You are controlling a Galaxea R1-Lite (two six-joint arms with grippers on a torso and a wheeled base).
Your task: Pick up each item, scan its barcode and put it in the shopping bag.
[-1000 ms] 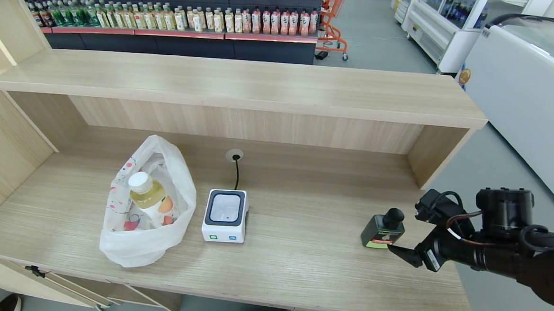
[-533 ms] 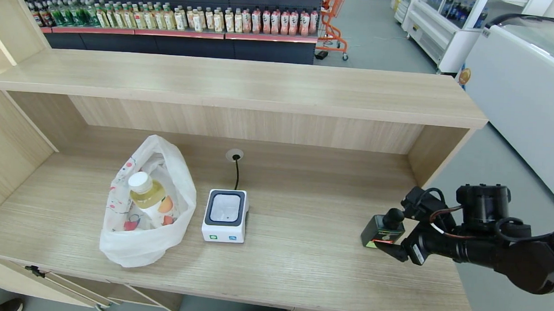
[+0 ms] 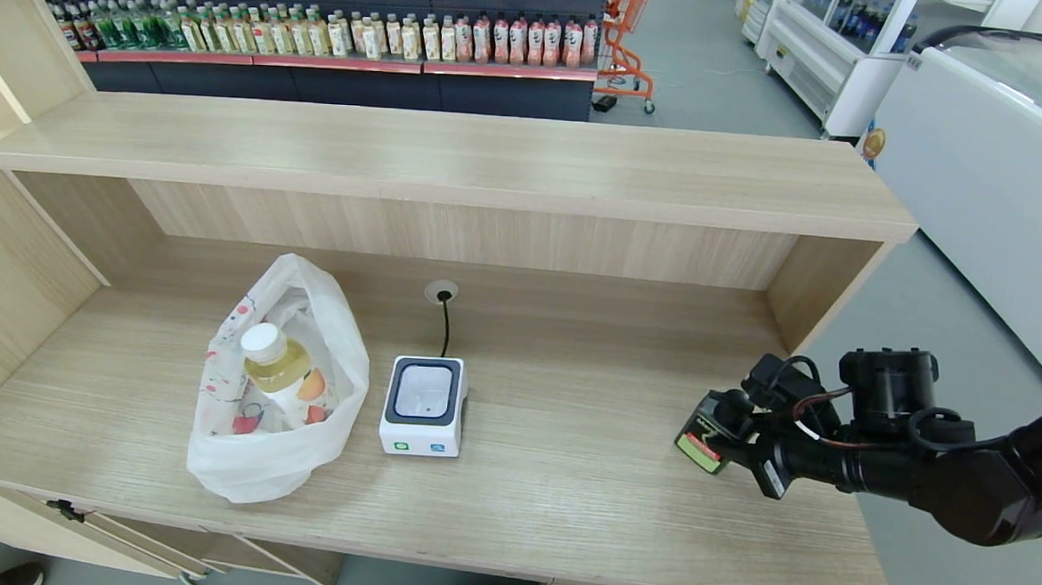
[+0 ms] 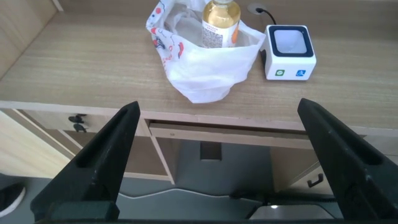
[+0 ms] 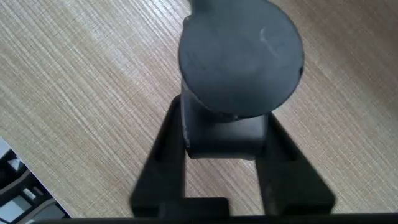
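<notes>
Green bottle (image 3: 699, 443): black cap, tilted, at 3 o'clock from scanner (image 3: 423, 403), well apart, near counter (image 3: 564, 500) end.
Right gripper (image 3: 732, 427): clamped on the bottle's sides.
Left gripper (image 4: 219, 107): fingers spread wide, holding nothing, in front of counter, above its top.
Bag (image 3: 271, 462): at scanner's 9 o'clock, just beside it, juice (image 3: 278, 371) upright inside.
</notes>
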